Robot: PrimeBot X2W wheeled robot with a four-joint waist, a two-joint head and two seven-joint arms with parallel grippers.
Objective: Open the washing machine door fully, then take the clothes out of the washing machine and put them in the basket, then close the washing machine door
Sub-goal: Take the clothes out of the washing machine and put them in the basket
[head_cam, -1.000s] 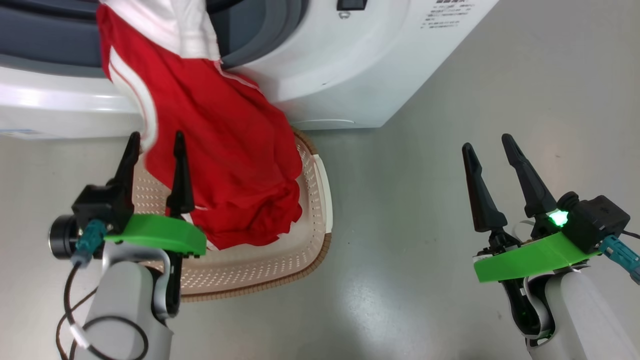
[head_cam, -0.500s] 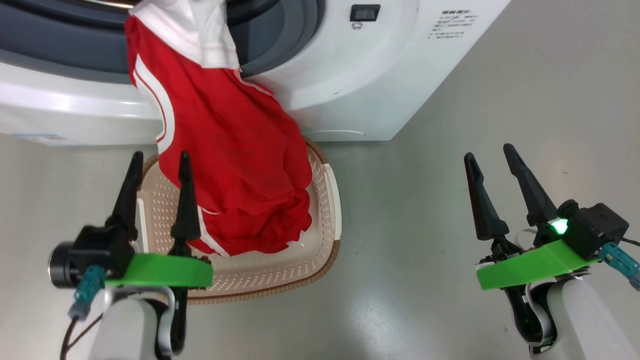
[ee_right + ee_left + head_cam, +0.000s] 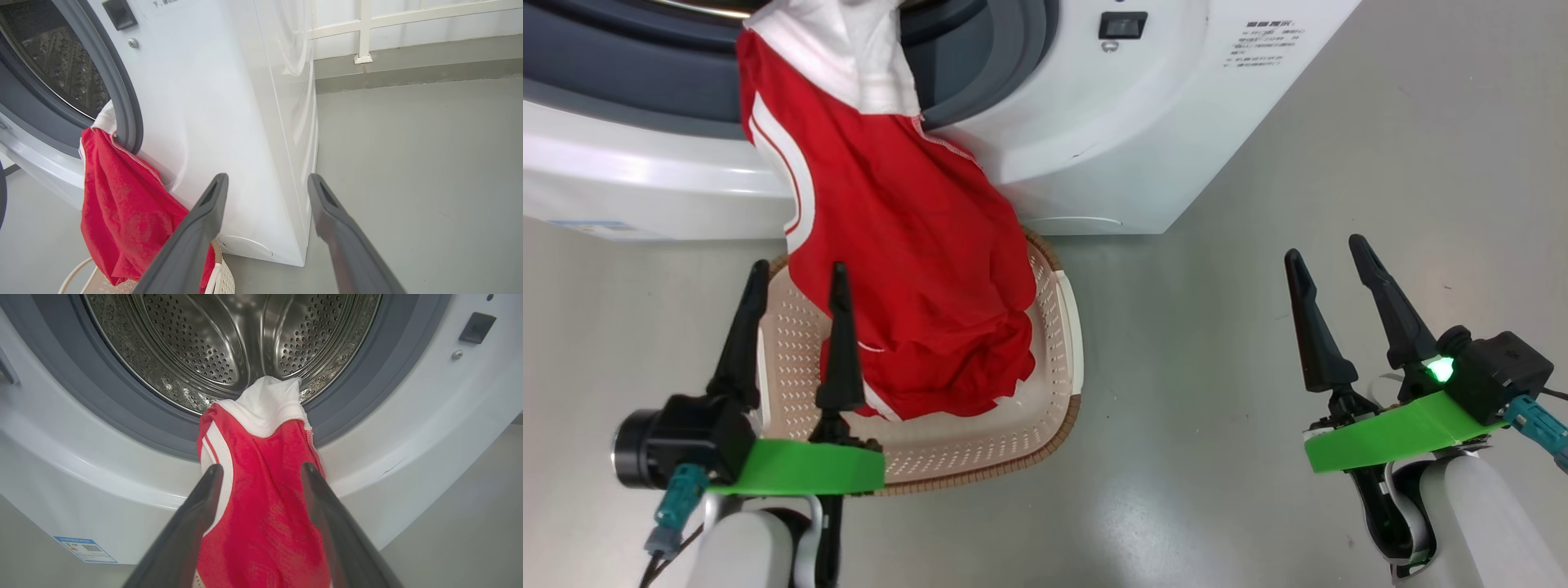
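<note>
As red white-striped clothes (image 3: 915, 269) trail from white washing machine (image 3: 1094, 122) into cream perforated basket (image 3: 1058, 408), left gripper (image 3: 798, 267) and right gripper (image 3: 1324, 247) gape empty. Open grey floor (image 3: 1217, 367) rightward.

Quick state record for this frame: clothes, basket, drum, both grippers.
clothes: red-and-white garment, white end on the opening's lip, rest draped down the front, lower end in the basket
basket: on the floor, against the washing machine
drum: bare steel where visible
left gripper: open, empty, above the basket's left side
right gripper: open, empty, above the floor
</note>
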